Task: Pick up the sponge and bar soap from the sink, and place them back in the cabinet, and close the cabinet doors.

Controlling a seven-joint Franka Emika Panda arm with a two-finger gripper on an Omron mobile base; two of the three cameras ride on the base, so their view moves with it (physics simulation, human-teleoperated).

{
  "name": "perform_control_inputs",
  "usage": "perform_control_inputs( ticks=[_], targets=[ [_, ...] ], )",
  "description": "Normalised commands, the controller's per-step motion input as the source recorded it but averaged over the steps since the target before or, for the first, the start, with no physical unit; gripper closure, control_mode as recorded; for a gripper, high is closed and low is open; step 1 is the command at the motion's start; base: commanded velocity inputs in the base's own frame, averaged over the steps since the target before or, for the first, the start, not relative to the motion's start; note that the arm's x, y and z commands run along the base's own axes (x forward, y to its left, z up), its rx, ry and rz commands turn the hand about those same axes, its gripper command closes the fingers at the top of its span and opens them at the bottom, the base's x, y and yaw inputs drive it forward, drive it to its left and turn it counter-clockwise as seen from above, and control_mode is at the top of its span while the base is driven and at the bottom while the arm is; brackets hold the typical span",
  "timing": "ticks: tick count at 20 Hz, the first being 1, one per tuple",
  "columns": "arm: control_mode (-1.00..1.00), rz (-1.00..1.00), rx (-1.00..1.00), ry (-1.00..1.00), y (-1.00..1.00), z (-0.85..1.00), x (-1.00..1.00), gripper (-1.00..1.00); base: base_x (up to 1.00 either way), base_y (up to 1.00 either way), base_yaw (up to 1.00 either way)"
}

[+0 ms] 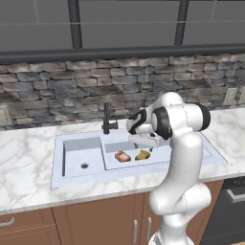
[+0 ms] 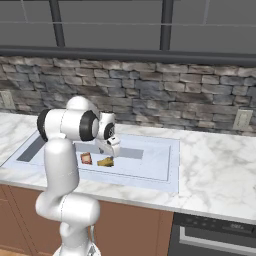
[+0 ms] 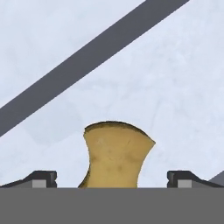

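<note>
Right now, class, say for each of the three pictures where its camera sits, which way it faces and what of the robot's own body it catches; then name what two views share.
Left base view: behind the arm's left, looking forward and down at the sink; white arm at lower right.
Right base view: behind its right, same sink; arm at lower left.
Hand view: on the hand, facing down at the sponge between the open gripper tips.
Shared: both base views show the sponge beside the bar soap.

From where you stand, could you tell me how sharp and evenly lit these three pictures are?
Left base view: flat, even light, soft rendering, the sponge and bar soap small but distinguishable. Right base view: same even light, no glare on the sink. Hand view: sponge sharp and close between the open gripper tips, its near end cut off.
</note>
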Motion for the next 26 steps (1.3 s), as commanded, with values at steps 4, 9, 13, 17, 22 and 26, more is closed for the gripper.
perform_control_inputs(
  ticks=[4,9,13,17,22,26],
  targets=[
    [-1.0,0.0,0.0,0.01,0.01,-0.09,0.0,-1.0,0.0,0.0,0.0],
    [-1.0,0.0,0.0,0.0,0.03,-0.17,0.0,-1.0,0.0,0.0,0.0],
    [-1.0,0.0,0.0,0.02,0.02,-0.15,0.0,-1.0,0.0,0.0,0.0],
    [-1.0,0.0,0.0,0.01,0.0,-0.13,0.0,-1.0,0.0,0.0,0.0],
    [-1.0,0.0,0.0,0.0,0.0,-0.11,0.0,-1.0,0.0,0.0,0.0],
    [-1.0,0.0,0.0,0.0,0.0,-0.1,0.0,-1.0,0.0,0.0,0.0]
  ],
)
